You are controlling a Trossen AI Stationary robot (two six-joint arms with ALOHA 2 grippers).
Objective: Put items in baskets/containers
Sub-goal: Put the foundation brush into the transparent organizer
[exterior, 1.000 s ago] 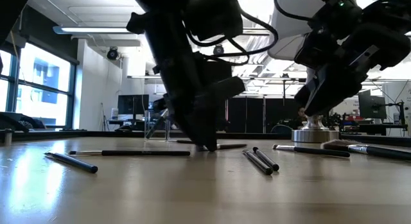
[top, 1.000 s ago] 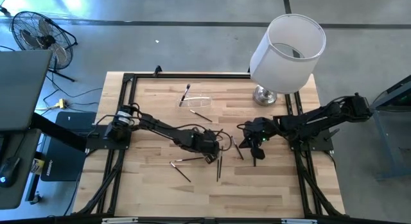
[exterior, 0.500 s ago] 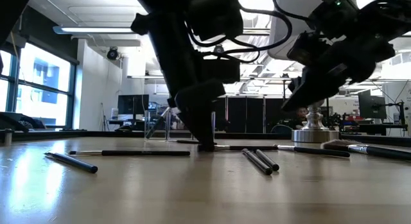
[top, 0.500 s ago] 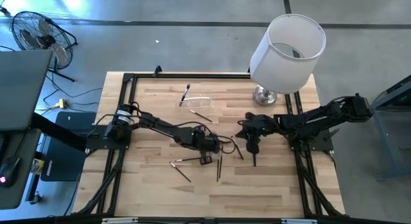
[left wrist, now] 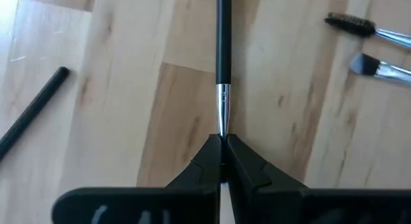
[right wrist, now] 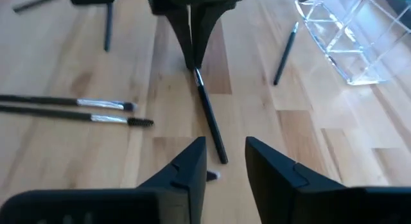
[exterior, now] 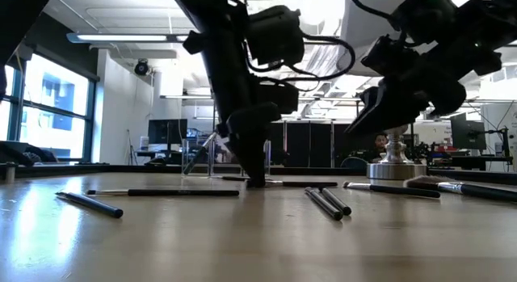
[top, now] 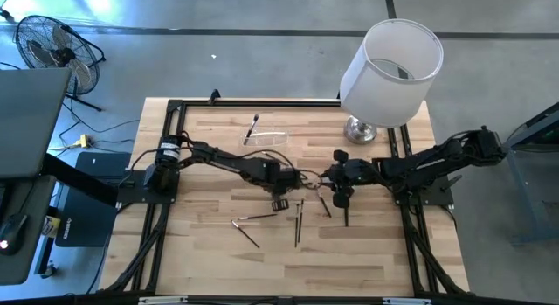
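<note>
Now: slim brush (left wrist: 223, 51) mid-tabletop, pinched at its silver-ferrule end by left gripper (left wrist: 222, 142), fingers pressed tight on the shaft. Long axis running straight out from the fingertips, handle end pointing toward the right arm. Brush low, at or just off the wood; cannot tell which from the low view.

Right gripper (right wrist: 225, 153) hovering just beyond the free handle end, fingers spread, nothing between them. Same brush (right wrist: 209, 118) seen lengthwise from that side, lined up with the gap between the fingers.

Clear holder (top: 266, 138) standing upright near the far edge of the tabletop, left of centre, one brush in it. Holder (right wrist: 359, 38) well apart from both grippers.

Judgement: left arm has the item; next move turns on handing the brush over to the right gripper at mid-table. Left arm nearer to holder. Risk: thin shaft pivoting in the pinch.

Other loose brushes (top: 299, 225) scattered toward the near edge. White lamp (top: 390, 62) at far right corner.
</note>
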